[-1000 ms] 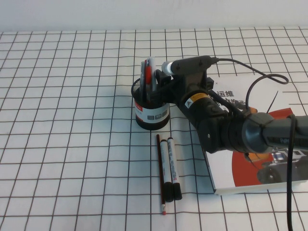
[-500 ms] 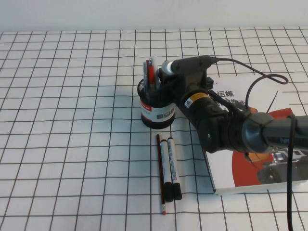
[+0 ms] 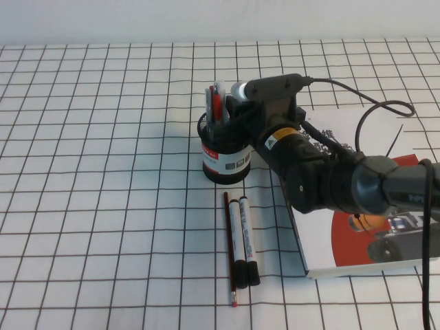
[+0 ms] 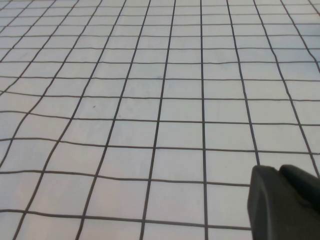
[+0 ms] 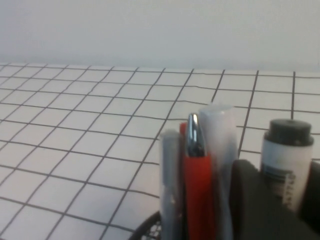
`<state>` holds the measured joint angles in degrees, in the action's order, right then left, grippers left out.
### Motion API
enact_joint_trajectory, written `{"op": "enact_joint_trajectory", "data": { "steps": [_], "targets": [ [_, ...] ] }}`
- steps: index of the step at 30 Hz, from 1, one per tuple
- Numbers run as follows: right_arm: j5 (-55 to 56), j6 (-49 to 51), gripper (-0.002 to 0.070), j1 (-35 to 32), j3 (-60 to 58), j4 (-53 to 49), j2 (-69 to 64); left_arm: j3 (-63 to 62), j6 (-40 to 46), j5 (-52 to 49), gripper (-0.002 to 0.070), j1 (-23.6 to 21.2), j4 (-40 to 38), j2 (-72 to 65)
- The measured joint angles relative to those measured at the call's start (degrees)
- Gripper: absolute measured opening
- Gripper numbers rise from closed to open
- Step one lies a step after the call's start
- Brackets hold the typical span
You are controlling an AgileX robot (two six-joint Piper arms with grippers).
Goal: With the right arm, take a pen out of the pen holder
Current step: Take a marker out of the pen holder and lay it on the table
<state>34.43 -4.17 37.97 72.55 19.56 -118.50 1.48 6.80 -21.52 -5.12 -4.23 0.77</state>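
Now right pincer (image 3: 234,110) at pen holder (image 3: 223,161) top, clamped on black-capped pen (image 5: 286,160); left pincer (image 4: 285,205) above bench (image 4: 125,110), can't tell its state.

Gridded table (image 3: 89,172) under a bare wall (image 3: 137,20).
A white cloth (image 4: 125,110) ruled in black squares covers the whole visible tabletop; the wall behind is plain and pale, lit softly and evenly.

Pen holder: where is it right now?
High view: pen holder mid-table, beyond the lying markers, left of the book, right claw at its pens. Left claw shows only in its wrist view.
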Motion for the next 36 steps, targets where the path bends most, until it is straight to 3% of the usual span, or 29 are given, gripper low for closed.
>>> {"op": "enact_joint_trajectory", "data": {
  "steps": [14, 23, 29, 36],
  "targets": [
    [-12.0, -2.5, 0.0127, 0.0, 0.0, 0.0, 15.5, 0.0, 0.0, 0.0, -0.0003, 0.0, 0.0, 0.0],
    [-41.5, -2.6, 0.0127, 0.0, 0.0, 2.0, 29.7, 0.0, 0.0, 0.0, -0.0003, 0.0, 0.0, 0.0],
    [-61.9, 5.6, 0.0127, 0.0, 0.0, 2.8, 30.4, 0.0, 0.0, 0.0, -0.0003, 0.0, 0.0, 0.0],
    [-69.7, 12.2, 0.0127, -0.2, 0.0, 1.8, 22.6, 0.0, 0.0, 0.0, -0.0003, 0.0, 0.0, 0.0]
  ]
}}
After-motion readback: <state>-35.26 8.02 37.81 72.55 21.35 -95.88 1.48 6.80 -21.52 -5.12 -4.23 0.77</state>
